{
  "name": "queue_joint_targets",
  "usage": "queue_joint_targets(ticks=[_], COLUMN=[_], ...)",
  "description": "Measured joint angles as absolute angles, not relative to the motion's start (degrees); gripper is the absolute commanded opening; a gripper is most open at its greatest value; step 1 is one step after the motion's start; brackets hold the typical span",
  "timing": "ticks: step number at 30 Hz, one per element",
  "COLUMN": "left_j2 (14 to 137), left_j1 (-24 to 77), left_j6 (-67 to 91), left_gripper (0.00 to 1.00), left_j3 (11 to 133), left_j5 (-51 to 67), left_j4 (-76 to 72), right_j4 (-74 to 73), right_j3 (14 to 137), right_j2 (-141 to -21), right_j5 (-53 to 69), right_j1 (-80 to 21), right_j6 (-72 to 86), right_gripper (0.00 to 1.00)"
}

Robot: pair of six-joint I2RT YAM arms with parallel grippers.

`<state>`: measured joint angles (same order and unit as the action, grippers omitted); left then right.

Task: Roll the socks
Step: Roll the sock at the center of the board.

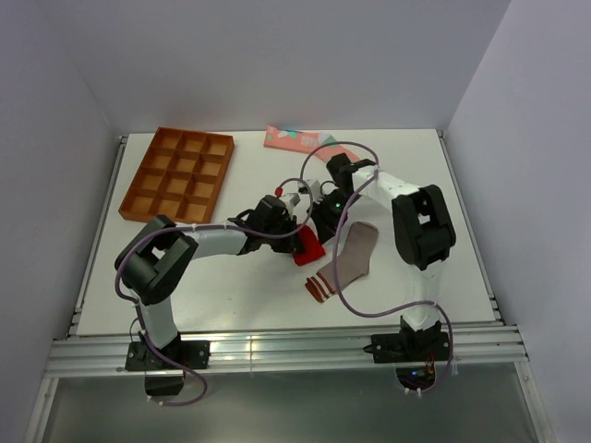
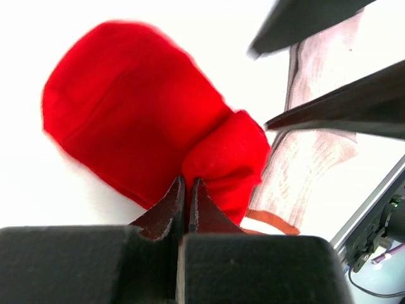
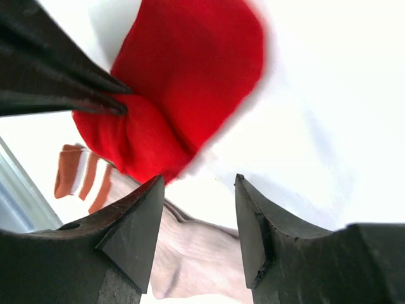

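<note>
Room: white table (image 1: 416,166) enclosed by pale walls; orange compartment tray (image 1: 178,173) at far left.
Socks: grey-brown ribbed fabric sock (image 1: 349,258) beside small red fabric sock (image 1: 309,247), centre; salmon-pink patched sock (image 1: 300,140) at far edge, seen only from above.
Left gripper (image 2: 188,183): jaws together, pinched on the red sock's bunched fold.
Right gripper (image 3: 197,180): jaws apart, just beside that fold.

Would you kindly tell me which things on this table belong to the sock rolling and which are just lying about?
For the job: red sock, pinched by the left gripper; grey-brown striped-cuff sock; pink patterned sock.
Lying about: orange compartment tray.
</note>
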<state>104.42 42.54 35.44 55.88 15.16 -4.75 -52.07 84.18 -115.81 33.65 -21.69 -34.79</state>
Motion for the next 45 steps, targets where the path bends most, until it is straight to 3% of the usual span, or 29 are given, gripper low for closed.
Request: queue_joint_targets(ticks=[11,24,32,45], left_j2=[104.92,110.30,112.31,114.28], left_j1=[41.41,35.51,34.96,34.28], left_j6=[40.29,41.01,39.03,37.23], left_gripper=[0.00,0.00,0.00,0.00], left_j3=[54.74,57.12,60.23,63.07], left_j5=[16.82,34.11,38.44,41.36], left_j4=[-5.61,-3.53,2.28,7.29], right_j4=[-42.48,-36.93,-31.83,-25.74], right_j3=[71.42,56.45,51.35,50.04], right_j2=[-100.79,-85.03,-83.50,-85.78], right_j5=[34.63,37.12,33.52,27.57], right_j1=[-16.25,-20.56,-30.26,-37.76], right_j6=[-38.00,-53.82,-56.73,-57.43], right_gripper=[0.56,0.57,0.57,0.55])
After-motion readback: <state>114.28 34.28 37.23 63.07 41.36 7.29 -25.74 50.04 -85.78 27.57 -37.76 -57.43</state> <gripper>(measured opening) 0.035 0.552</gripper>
